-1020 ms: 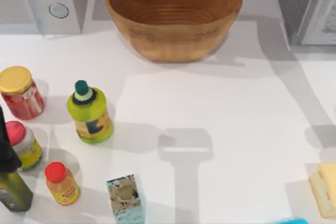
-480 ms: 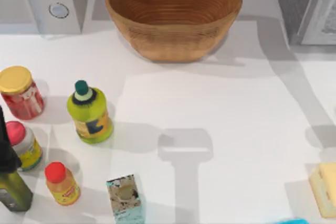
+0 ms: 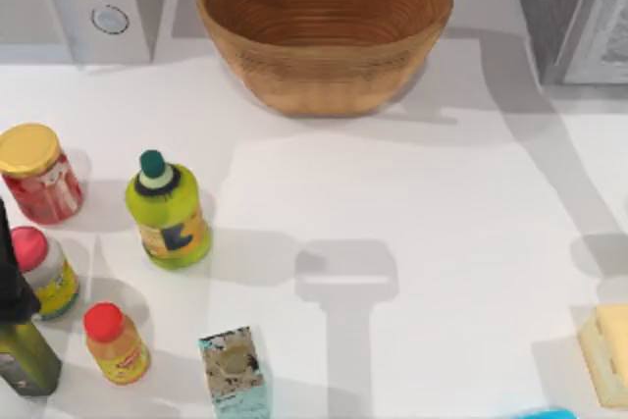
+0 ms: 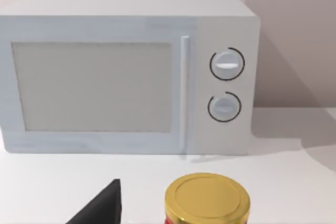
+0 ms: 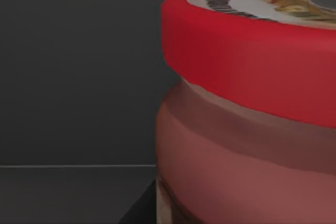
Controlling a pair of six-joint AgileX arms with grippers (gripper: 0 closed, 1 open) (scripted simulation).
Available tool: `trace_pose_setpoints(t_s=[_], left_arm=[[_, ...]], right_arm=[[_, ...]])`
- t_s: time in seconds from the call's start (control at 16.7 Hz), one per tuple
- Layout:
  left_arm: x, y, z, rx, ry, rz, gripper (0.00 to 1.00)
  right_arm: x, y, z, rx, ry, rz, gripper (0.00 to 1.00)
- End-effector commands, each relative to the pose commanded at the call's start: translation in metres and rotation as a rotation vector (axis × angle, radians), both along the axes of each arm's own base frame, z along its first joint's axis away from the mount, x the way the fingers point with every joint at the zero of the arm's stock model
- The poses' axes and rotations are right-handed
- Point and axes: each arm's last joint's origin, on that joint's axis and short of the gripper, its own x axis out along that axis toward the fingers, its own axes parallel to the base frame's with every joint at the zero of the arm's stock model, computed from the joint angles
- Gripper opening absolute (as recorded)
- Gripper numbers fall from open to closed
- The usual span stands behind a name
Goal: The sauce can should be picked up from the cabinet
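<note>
Sauce can close up in the right wrist view, red rim on top, dark grey cabinet wall behind it and a dark floor beneath. Cabinet at the table's far right corner in the top view. Right claw's state: cannot tell. Left claw's state: cannot tell; a dark wedge at the left wrist view's lower edge, near a yellow-lidded jar before the microwave. Wicker bowl at the far middle; bottles and a carton on the left.
</note>
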Motion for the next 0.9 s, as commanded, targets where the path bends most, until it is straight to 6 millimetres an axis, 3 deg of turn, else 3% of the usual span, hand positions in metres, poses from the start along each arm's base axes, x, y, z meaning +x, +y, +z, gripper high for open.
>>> trace_pose_setpoints(t_s=[0.12,0.24,0.48,0.66,0.78,0.9], left_arm=[[0.0,0.0,0.0,0.0,0.0,0.0,1.0],[0.0,0.0,0.0,0.0,0.0,0.0,1.0],[0.0,0.0,0.0,0.0,0.0,0.0,1.0],[0.0,0.0,0.0,0.0,0.0,0.0,1.0],[0.0,0.0,0.0,0.0,0.0,0.0,1.0],[0.0,0.0,0.0,0.0,0.0,0.0,1.0]], right_arm=[[-0.002,0.001,0.001,0.002,-0.001,0.002,0.0],[-0.018,0.007,0.01,0.004,-0.006,0.001,0.0],[-0.094,0.019,0.038,-0.001,0.007,0.003,0.0],[-0.156,0.01,0.055,-0.002,0.006,0.002,0.0],[-0.178,0.003,0.06,0.001,0.001,0.002,0.0],[-0.18,0.002,0.06,0.002,0.0,0.002,0.0]])
